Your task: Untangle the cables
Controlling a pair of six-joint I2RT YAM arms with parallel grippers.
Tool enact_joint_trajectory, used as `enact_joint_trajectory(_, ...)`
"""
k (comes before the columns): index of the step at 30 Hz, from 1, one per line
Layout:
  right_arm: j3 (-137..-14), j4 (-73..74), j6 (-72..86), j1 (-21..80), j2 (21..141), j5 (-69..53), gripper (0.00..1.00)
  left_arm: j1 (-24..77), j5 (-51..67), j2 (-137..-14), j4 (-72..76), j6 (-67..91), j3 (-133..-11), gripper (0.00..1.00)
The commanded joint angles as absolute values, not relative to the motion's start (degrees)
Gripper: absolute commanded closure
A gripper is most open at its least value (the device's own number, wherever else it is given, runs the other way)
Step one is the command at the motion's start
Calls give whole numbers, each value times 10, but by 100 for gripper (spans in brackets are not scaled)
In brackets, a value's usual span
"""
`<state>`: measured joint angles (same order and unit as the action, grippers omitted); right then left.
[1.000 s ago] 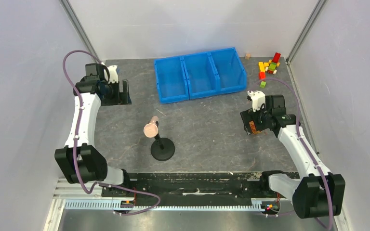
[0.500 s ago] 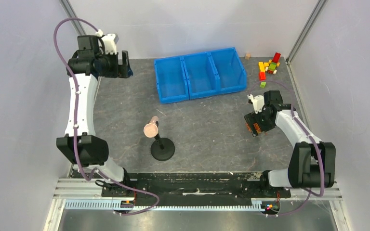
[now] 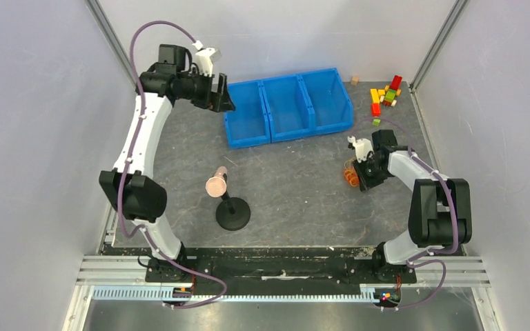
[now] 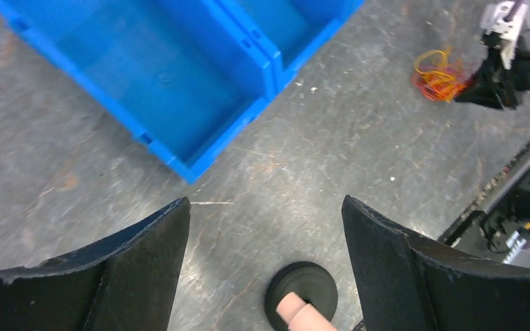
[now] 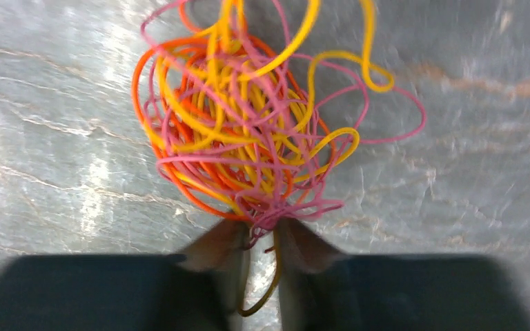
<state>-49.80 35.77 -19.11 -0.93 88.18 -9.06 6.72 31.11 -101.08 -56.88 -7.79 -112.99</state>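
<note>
Orange, yellow, pink cables (image 5: 248, 131) are all one knot; your right fingers (image 5: 305, 249) pinch its edge, left fingers (image 4: 141, 265) apart

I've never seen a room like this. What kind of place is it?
Probably a robot testing booth: two robot arms bolted to a table, plain white walls close around, and practice things like blue bins, toy blocks and tangled cables.

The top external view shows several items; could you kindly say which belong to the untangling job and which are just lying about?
Job: cables; right end effector pinching them.
Lying about: blue bins; coloured blocks; black stand.
</note>
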Motion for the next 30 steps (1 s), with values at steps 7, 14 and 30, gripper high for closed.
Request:
enact_joint_trajectory(7,-552,262,-200,76,840,-246,100,137,450,-1076,-557,-83,-1165,15)
enact_joint_trajectory(14,-594,200,-175,172,830,-303,100,164,558,-1131,-580,-78,-1163,18)
enact_joint_trajectory(30,-604,178,-149,251,825,-326,100,254,576,-1173,-562,-79,-1041,22)
